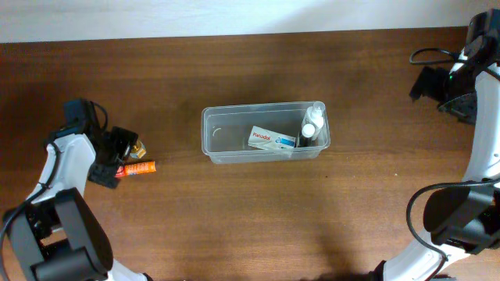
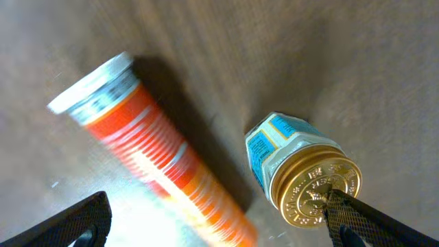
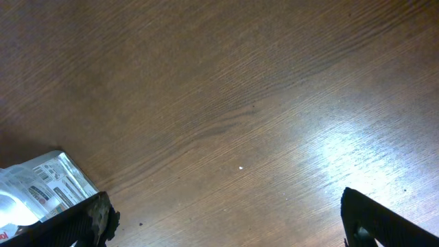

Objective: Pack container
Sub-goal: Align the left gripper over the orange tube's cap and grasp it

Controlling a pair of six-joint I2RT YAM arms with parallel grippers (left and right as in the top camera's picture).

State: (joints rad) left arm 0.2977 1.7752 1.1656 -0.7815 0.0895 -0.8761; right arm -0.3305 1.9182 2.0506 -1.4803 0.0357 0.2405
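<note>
Brown wood table [image 1: 250, 226] carries the clear container [image 1: 225, 142] at its middle, with a white box [image 1: 272, 140] and a small bottle [image 1: 312, 125] inside. My left gripper [image 1: 117, 156] hangs wide open over an orange tube [image 2: 158, 165] and a gold-lidded jar [image 2: 302, 171]. My right gripper [image 3: 226, 219] is open too, by the clear container.

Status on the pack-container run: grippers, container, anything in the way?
Left gripper open above orange tube and gold-lidded jar. Right gripper open, empty, clear container nearby. Container holds Panadol box and bottle. Nothing blocking its top.
</note>
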